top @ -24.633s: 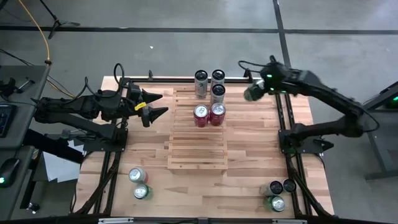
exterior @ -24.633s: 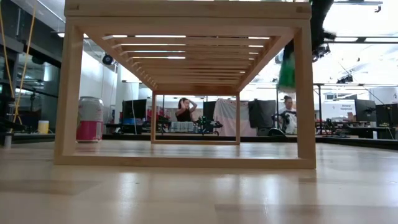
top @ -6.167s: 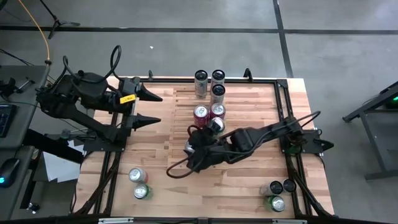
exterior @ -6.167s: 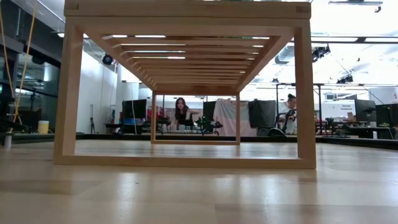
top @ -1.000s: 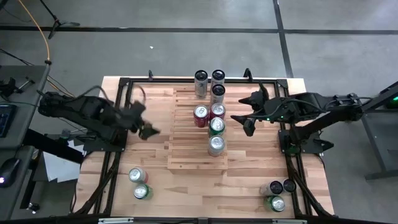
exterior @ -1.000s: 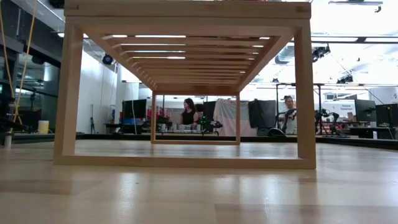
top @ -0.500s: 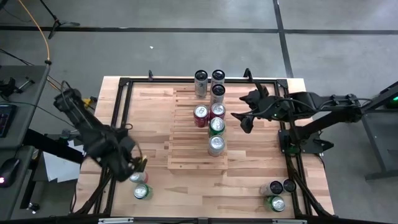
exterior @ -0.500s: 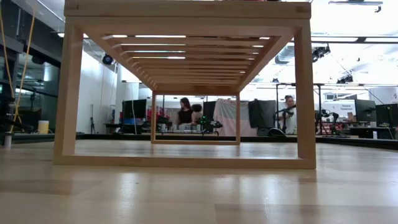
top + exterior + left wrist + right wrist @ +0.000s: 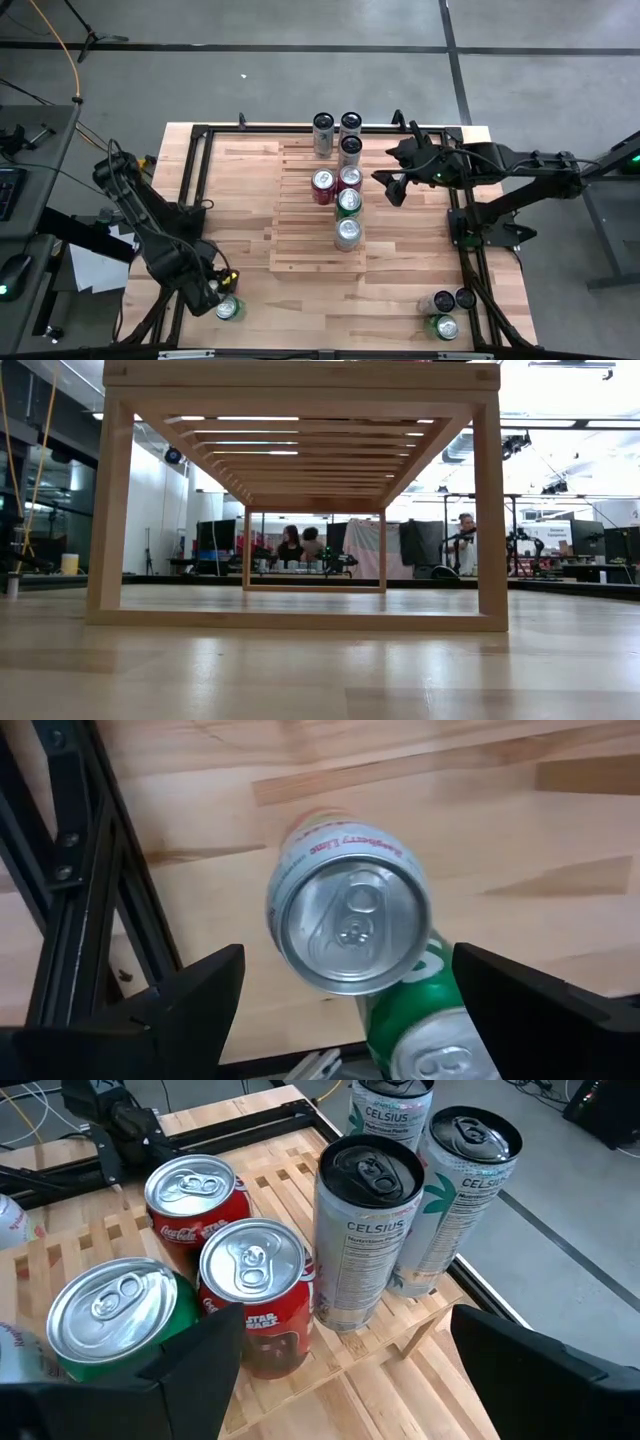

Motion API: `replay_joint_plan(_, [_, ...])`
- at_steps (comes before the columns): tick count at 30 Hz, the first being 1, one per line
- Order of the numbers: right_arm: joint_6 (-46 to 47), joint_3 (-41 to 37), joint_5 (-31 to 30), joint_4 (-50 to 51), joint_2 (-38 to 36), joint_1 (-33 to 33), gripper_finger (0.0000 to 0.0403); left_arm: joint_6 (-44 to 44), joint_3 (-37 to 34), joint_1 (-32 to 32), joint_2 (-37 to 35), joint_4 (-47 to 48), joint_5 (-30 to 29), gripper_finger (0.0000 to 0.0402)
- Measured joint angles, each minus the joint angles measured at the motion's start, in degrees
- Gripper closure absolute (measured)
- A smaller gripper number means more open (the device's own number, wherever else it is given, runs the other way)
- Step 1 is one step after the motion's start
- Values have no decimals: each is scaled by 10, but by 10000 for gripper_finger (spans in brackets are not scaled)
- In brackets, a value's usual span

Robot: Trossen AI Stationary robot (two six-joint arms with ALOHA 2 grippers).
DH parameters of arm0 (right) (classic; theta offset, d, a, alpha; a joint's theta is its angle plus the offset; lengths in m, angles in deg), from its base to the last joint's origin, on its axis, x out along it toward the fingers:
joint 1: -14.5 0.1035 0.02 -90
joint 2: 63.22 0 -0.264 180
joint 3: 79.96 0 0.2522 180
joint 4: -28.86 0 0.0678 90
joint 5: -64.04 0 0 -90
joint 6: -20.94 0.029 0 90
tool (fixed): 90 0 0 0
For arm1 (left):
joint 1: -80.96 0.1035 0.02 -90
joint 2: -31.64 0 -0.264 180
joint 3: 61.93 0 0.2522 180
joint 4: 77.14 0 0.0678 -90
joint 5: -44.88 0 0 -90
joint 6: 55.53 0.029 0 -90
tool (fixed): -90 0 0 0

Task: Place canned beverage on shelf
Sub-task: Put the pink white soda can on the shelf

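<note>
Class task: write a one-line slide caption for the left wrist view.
Open left tool poised above a white can, a green can touching beside it.

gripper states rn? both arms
Left gripper: open, empty, above a white can at the table's near-left corner.
Right gripper: open, empty, beside the cans on the shelf.

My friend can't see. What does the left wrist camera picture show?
The open left gripper hangs straight above a standing white can, its silver top facing the camera. A green can stands right beside it on the wooden table, next to a black metal frame.
</note>
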Motion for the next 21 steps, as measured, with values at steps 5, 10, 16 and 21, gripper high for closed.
replay_joint_plan(5, [3,0,1,0,0,0,64,0,-6,1,19,-6,3,53])
replay_joint_plan(10, [4,0,1,-1,0,0,64,1,-36,8,28,-37,6,53])
replay_joint_plan(16, [18,0,1,-1,0,0,64,11,-69,21,28,-85,8,53])
replay_joint_plan(21, [18,0,1,-1,0,0,64,55,-73,30,26,-81,19,71])
